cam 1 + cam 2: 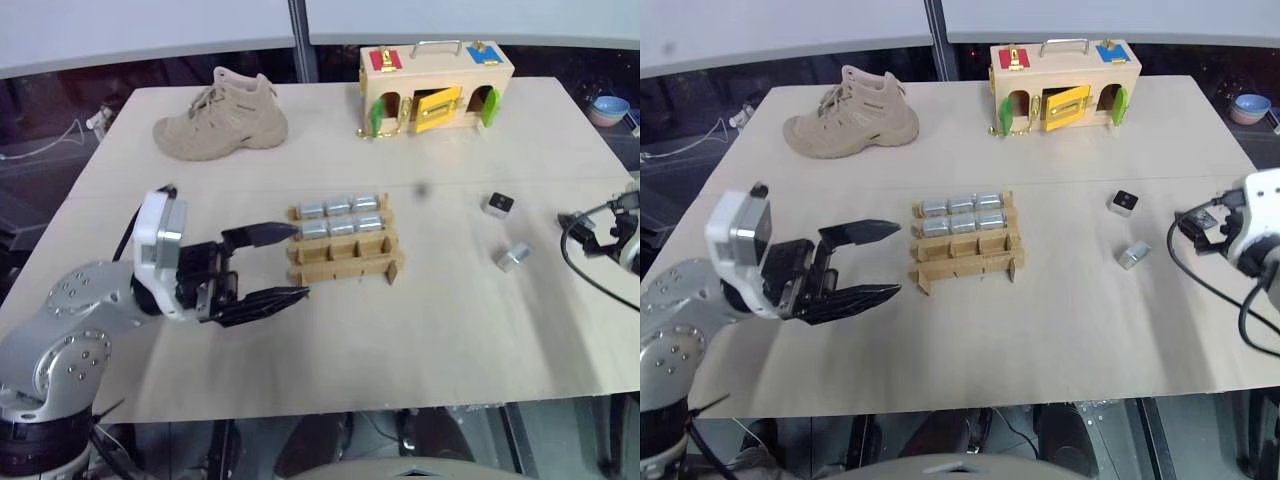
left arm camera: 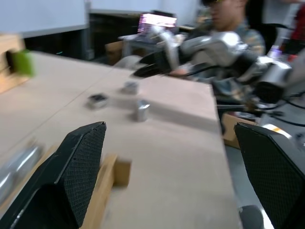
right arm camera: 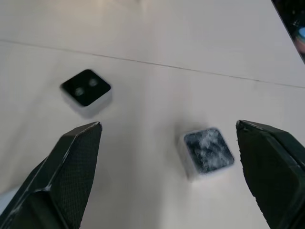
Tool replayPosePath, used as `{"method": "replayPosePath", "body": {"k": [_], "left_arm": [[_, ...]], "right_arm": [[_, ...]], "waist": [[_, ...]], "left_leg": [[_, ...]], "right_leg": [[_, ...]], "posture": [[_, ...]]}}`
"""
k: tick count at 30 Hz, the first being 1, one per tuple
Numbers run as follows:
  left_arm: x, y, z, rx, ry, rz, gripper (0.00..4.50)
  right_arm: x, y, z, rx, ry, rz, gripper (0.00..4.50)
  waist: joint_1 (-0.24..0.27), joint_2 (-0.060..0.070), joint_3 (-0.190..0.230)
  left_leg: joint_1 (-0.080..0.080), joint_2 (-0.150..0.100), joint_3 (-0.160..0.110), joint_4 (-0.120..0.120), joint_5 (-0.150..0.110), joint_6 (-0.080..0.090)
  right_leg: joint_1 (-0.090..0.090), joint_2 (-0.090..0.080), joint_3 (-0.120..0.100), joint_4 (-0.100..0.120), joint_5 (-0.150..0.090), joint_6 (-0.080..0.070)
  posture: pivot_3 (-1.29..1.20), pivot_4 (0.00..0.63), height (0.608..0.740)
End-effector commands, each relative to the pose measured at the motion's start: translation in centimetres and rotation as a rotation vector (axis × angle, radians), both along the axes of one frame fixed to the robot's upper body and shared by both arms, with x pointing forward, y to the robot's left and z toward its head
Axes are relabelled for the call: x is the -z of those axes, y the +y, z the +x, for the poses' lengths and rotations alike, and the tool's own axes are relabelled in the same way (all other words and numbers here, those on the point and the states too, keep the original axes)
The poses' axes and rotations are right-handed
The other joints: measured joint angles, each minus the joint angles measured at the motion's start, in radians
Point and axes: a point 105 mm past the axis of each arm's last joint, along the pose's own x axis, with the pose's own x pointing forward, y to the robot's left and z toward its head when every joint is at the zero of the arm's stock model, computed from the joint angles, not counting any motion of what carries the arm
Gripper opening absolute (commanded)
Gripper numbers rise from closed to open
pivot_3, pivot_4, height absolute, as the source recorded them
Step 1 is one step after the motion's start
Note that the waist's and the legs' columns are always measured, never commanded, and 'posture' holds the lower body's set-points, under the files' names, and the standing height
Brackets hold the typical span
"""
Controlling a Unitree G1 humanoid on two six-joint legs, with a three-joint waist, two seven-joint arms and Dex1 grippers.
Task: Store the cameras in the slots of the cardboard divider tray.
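You are hovering the right gripper (image 3: 167, 157), jaws wide and empty, over two loose cameras (image 3: 208, 150) at the table's (image 1: 420, 310) three o'clock to bracket one, while the left gripper (image 1: 262, 262), also spread, is idling beside the cardboard divider tray (image 1: 345, 250) at center.

Bright even light, wrist views blurred

Head stereo pair: high vantage at near edge, facing forward and down over whole surface (image 1: 450, 340); both eyes share same scene.
Left wrist view: low, just above surface, facing right past divider tray (image 2: 102, 186) toward loose cameras (image 2: 97, 100) and right hand (image 2: 152, 67).
Right wrist view: close above same loose cameras, facing down and forward.
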Motion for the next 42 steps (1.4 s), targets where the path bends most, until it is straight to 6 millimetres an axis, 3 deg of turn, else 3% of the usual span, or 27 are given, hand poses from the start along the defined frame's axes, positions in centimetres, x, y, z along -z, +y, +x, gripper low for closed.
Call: {"method": "replayPosePath", "body": {"k": [1,9,19,20,25,30,32,33,35,39,42], "left_arm": [[-0.4,-1.1,-0.1,0.019,-0.009,0.004,4.50],[-0.5,-1.6,0.0,-0.016,-0.005,0.002,4.50],[-0.9,-2.4,-0.2,-0.048,-0.013,0.009,4.50],[-1.0,-2.5,-0.2,-0.051,-0.013,0.009,4.50],[-1.0,-2.6,0.1,-0.072,-0.005,0.004,4.50],[-0.9,-2.5,1.2,-0.150,0.017,-0.018,4.50],[-0.4,-2.3,1.9,-0.208,0.063,-0.019,4.50],[-0.3,-2.3,2.3,-0.229,0.112,-0.035,4.50],[0.2,-2.0,3.2,-0.286,0.228,-0.017,4.50],[-1.3,-2.6,3.7,-0.200,0.425,-0.112,4.50],[-2.2,-3.0,4.6,-0.181,0.521,-0.160,4.50]], "right_arm": [[0.6,-1.5,1.2,0.004,0.083,-0.037,4.48],[2.1,-4.3,4.0,0.084,0.174,-0.052,4.48],[3.1,-4.6,4.6,0.089,0.254,-0.016,4.48],[3.1,-4.6,4.6,0.092,0.253,-0.006,3.91],[2.5,-4.2,4.7,0.063,0.230,-0.010,2.00],[-0.7,-2.9,4.1,-0.040,0.066,-0.050,1.92],[-3.5,-0.2,2.9,-0.180,-0.065,-0.160,1.92],[-5.1,2.3,1.8,-0.283,-0.140,-0.237,1.92],[-6.4,7.2,-0.7,-0.468,-0.216,-0.370,1.92],[-5.5,14.9,-4.3,-0.764,-0.301,-0.606,1.92],[-4.7,18.7,-5.6,-0.899,-0.355,-0.669,1.92]], "waist": [[-0.002,0.000,0.000],[-0.012,0.000,0.000],[-0.018,0.000,0.000],[-0.019,0.000,0.000],[-0.022,0.000,0.000],[-0.020,0.000,0.000],[-0.016,0.001,0.000],[-0.016,0.002,0.000],[-0.017,0.003,-0.001],[-0.022,0.000,-0.002],[-0.020,-0.003,-0.002]], "left_leg": [[-0.001,0.000,0.000,0.000,0.000,0.000],[-0.013,0.000,0.006,0.000,0.000,0.000],[-0.012,0.000,0.008,0.001,0.000,0.000],[-0.012,0.000,0.009,0.002,0.000,0.000],[-0.012,0.000,0.009,0.003,0.000,0.000],[-0.012,0.000,0.009,0.007,0.000,0.000],[-0.013,0.000,0.009,0.007,0.000,0.000],[-0.014,0.000,0.009,0.008,0.000,0.000],[-0.017,0.000,0.009,0.009,0.000,0.000],[-0.021,0.001,0.009,0.013,0.000,0.000],[-0.021,0.001,0.009,0.016,0.000,0.000]], "right_leg": [[-0.002,0.000,0.001,0.000,0.000,0.000],[-0.016,0.000,0.005,0.003,0.000,0.000],[-0.016,0.001,0.008,0.005,0.000,0.000],[-0.016,0.001,0.008,0.005,0.000,0.000],[-0.016,0.001,0.009,0.006,0.000,0.000],[-0.016,0.001,0.009,0.009,0.000,0.000],[-0.016,0.001,0.008,0.010,0.000,0.000],[-0.017,0.002,0.008,0.010,0.000,0.000],[-0.021,0.002,0.009,0.012,0.001,0.000],[-0.025,0.003,0.008,0.016,0.001,0.001],[-0.024,0.003,0.009,0.018,0.001,0.001]], "posture": [[0.00,0.150,0.740],[0.00,0.150,0.740],[0.00,0.150,0.740],[0.00,0.150,0.740],[0.00,0.150,0.740],[0.00,0.150,0.740],[0.00,0.150,0.740],[0.00,0.150,0.740],[0.00,0.150,0.740],[0.00,0.150,0.740],[0.00,0.150,0.740]]}}
